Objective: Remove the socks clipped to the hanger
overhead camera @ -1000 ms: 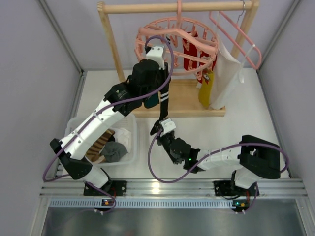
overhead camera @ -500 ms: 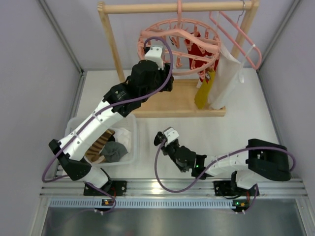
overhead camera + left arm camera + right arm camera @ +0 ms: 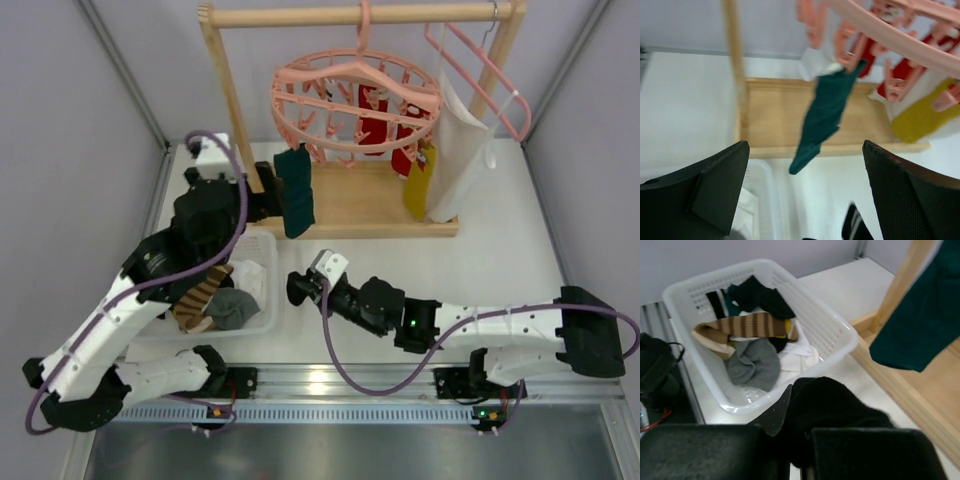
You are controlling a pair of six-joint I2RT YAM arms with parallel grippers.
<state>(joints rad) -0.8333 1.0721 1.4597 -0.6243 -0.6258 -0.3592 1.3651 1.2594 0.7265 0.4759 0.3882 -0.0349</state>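
Note:
The round pink hanger hangs from the wooden rack. A dark teal sock dangles from a clip on its left side, red socks near the middle and a mustard yellow sock at the right. My left gripper is open just left of the teal sock, not touching it. My right gripper is shut on a black sock, low over the table beside the basket. That sock's white stripes show in the left wrist view.
A white plastic basket at the front left holds several socks, one brown striped, one grey. A white cloth bag and a plain pink triangular hanger hang at the rack's right. The rack's wooden base lies under the hanger.
My left gripper has opened and drawn back left from the hanger. My right gripper has carried the black striped sock left, toward the basket.

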